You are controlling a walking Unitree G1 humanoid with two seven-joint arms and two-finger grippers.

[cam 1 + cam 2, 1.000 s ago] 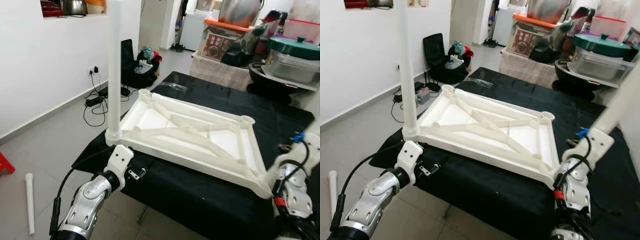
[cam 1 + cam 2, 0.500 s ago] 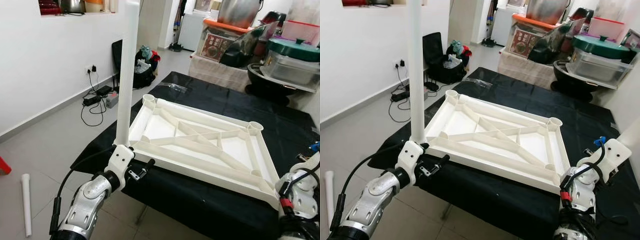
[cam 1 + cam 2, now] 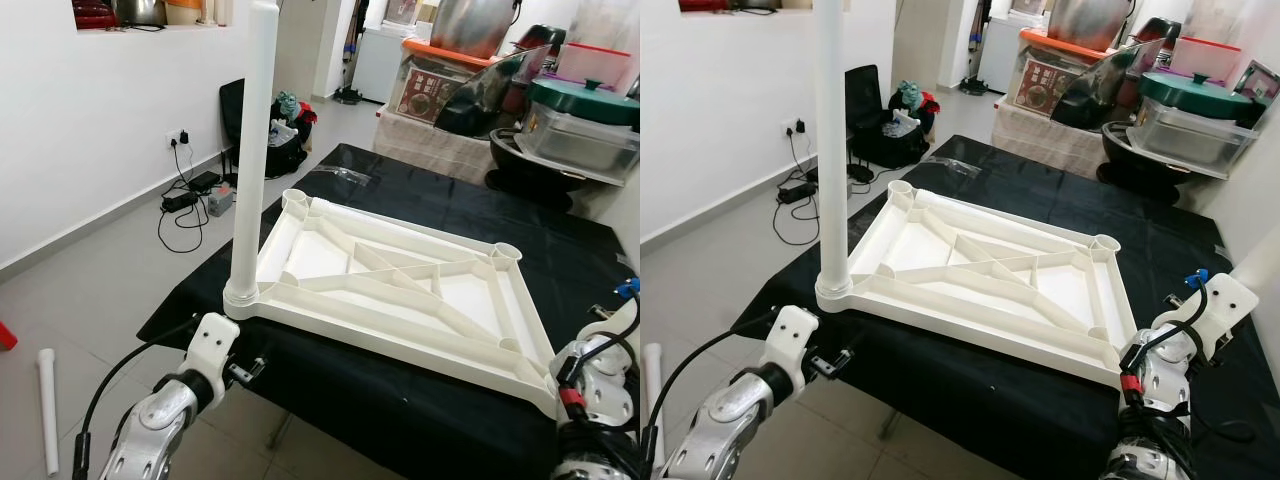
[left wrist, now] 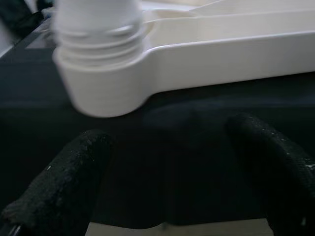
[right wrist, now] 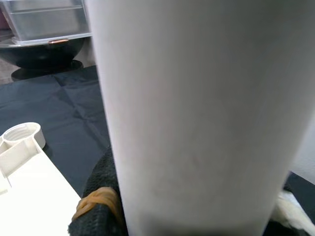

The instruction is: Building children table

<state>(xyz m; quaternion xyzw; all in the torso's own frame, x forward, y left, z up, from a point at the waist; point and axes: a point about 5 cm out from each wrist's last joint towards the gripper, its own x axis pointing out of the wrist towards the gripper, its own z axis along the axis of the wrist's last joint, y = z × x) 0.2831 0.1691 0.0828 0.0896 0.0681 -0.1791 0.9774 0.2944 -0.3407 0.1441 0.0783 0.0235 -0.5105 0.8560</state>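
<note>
Fingers of the left gripper are now spread and drawn back from the seated leg, while another leg is gripped by the right, ready for fitting.

Smooth cream plastic, faintly satin, on the upturned tabletop with its moulded ribs. Same plastic on the upright leg, threaded at the corner socket. Matt black cloth, creased along fold lines, over the bench. Coarse, grainy black padding on the left gripper fingers. Brushed silver metal and white plastic housings on both arms. Pale matt plastic on the second leg held in the right gripper, beside a tan rubber band. Glossy grey tiles on the floor.
</note>
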